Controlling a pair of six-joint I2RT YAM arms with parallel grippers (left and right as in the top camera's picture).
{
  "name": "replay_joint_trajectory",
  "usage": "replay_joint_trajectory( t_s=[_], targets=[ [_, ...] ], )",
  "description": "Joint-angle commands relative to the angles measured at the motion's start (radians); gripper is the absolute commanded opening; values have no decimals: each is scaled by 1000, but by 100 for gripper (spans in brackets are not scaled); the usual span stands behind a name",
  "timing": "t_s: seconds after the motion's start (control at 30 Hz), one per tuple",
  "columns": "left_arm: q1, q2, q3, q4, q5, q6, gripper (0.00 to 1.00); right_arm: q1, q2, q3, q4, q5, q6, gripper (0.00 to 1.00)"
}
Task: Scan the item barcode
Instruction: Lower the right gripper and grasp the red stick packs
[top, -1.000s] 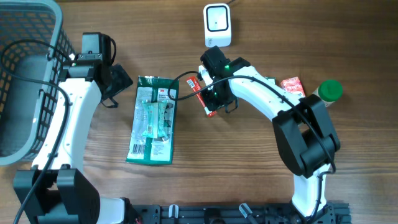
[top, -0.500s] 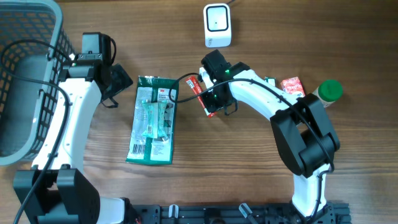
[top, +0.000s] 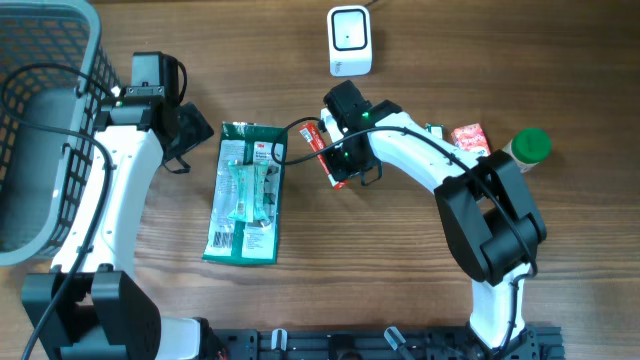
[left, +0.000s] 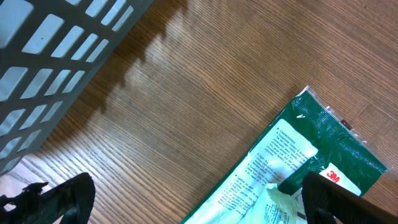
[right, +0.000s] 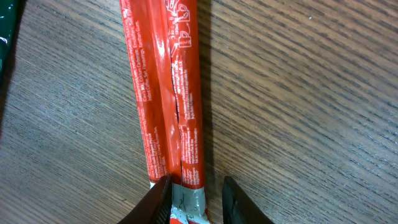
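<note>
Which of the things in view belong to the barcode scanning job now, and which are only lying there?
For the job, as it seems:
- red packet, between the fingers of the right gripper
- white scanner

Only lying about:
- green package
- grey basket
- small red box
- green-capped bottle

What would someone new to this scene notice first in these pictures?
The bright red stick packet lies on the wooden table just right of centre, and the right gripper straddles its silvery end. Next comes the big green package, flat in the middle, and then the grey basket filling the left edge.
</note>
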Motion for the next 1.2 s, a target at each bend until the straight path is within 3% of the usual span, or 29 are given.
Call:
replay_joint_trajectory(
  t_s=[0.0,0.5,1.17],
  targets=[
    [4,6,-7,0,-13,-20,100,9,25,-19,-11,-5,11,27],
    [4,6,-7,-1,-13,-20,100,8,25,39,-53,-6,3,33],
    [4,6,-7,-1,-13,-20,100,17,25,60,-100,-11,14,33]
  ],
)
